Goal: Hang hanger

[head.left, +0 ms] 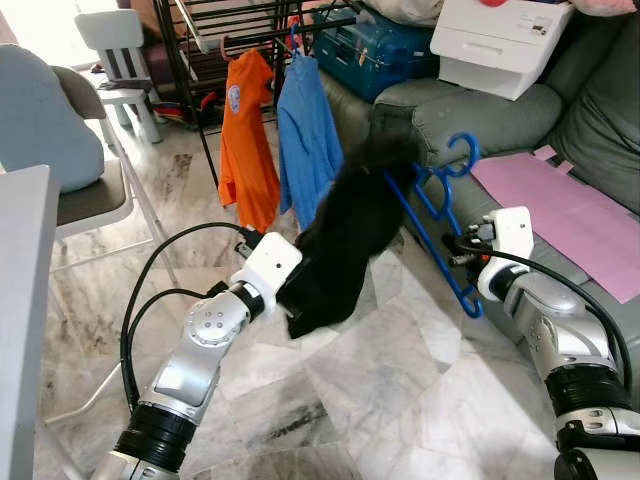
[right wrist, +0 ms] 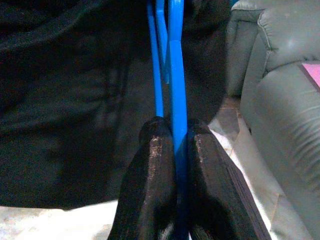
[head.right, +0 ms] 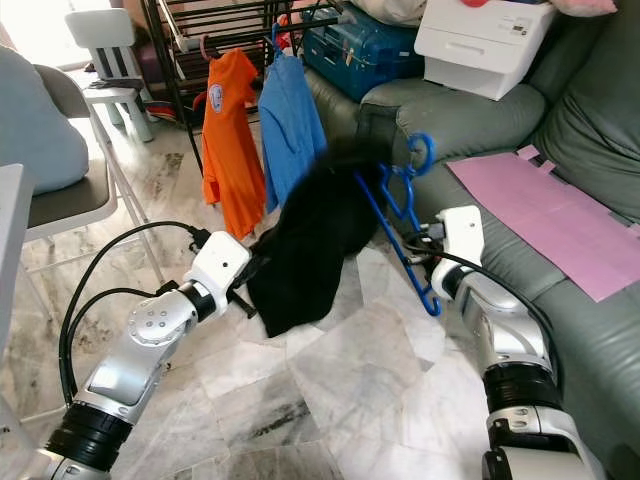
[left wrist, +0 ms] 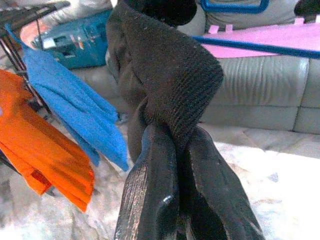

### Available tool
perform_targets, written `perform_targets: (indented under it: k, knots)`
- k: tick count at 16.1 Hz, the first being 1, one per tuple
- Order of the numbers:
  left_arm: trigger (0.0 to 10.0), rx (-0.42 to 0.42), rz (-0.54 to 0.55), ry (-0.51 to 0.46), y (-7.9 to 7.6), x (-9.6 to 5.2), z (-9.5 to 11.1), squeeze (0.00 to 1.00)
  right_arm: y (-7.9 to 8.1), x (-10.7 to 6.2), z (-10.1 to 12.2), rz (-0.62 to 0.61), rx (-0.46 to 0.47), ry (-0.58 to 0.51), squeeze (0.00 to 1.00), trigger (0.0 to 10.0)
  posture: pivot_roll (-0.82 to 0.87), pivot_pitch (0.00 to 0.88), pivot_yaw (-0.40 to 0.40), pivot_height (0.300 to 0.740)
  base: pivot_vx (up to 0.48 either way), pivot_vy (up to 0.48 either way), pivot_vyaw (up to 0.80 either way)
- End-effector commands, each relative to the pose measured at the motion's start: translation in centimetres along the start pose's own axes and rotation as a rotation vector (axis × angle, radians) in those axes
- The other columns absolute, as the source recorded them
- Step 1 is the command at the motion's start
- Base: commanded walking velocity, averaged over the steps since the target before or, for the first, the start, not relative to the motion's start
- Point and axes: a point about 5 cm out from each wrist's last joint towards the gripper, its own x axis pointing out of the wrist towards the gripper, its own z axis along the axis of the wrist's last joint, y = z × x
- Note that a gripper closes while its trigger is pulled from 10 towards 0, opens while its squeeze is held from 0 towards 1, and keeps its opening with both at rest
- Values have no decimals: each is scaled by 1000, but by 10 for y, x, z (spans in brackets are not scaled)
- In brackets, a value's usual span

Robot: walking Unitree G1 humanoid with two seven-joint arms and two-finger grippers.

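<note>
A blue plastic hanger [head.left: 438,215] is held tilted in front of the sofa, its hook [head.left: 463,152] near the armrest. My right gripper [right wrist: 172,145] is shut on one of its sloping arms. A black garment [head.left: 345,235] hangs partly on the hanger's upper end and droops to the left. My left gripper [left wrist: 172,145] is shut on a fold of that black cloth, low and left of the hanger. Behind stands a dark clothes rack [head.left: 200,60] carrying an orange shirt [head.left: 247,140] and a blue shirt [head.left: 307,135] on hangers.
A grey sofa [head.left: 480,110] with a pink sheet [head.left: 570,215] runs along the right. A blue case [head.left: 375,50] and a white box [head.left: 500,40] sit on it. A chair with a grey cushion [head.left: 45,115] and a white table edge [head.left: 25,300] stand left. Marble floor lies between.
</note>
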Motion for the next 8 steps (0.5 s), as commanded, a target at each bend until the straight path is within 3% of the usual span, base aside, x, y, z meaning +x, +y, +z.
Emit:
perform_targets:
  k: [1,2,4,5,6,8]
  knots:
    - [10000,19,3,-20,1,-3,3,0,-3,0,2,-24,7,-9,0,10000,-110,31,10,740,0,0,0]
    - [10000,25,-3,-30,0,-4,4,0,-6,0,1,-49,26,-8,0,10000,-109,32,11,740,0,0,0]
    - [10000,65,-17,-21,-3,-7,0,0,-3,3,5,-26,174,-15,0,10000,-110,33,14,740,0,0,0]
    - [10000,125,-29,-25,-6,-6,0,0,20,4,5,137,192,27,0,10000,-112,33,14,740,0,0,0]
    - [10000,132,-23,-35,-6,-5,2,0,33,3,4,224,224,49,0,10000,-113,33,13,740,0,0,0]
    - [10000,134,-3,-53,-5,-3,5,0,56,-7,-6,434,151,138,0,10000,-112,34,12,740,0,0,0]
